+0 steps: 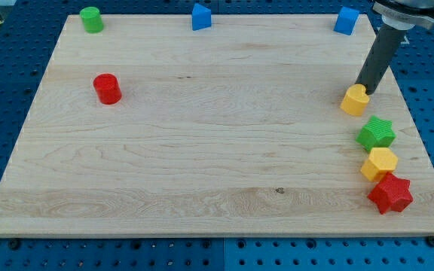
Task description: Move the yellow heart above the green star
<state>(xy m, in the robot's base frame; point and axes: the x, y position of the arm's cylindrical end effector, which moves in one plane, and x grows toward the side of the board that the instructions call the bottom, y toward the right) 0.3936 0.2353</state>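
Note:
The yellow heart [354, 101] lies near the board's right edge, up and to the left of the green star [376, 133]. My tip [364, 91] touches the heart's upper right side; the dark rod slants up to the view's top right. The green star sits just above a yellow hexagon block [380, 163].
A red star [390, 193] lies below the yellow hexagon at the board's lower right. A red cylinder [107, 88] is at the left. A green cylinder [91, 19], a blue block [200, 16] and another blue block [346, 20] line the wooden board's [202, 150] top edge.

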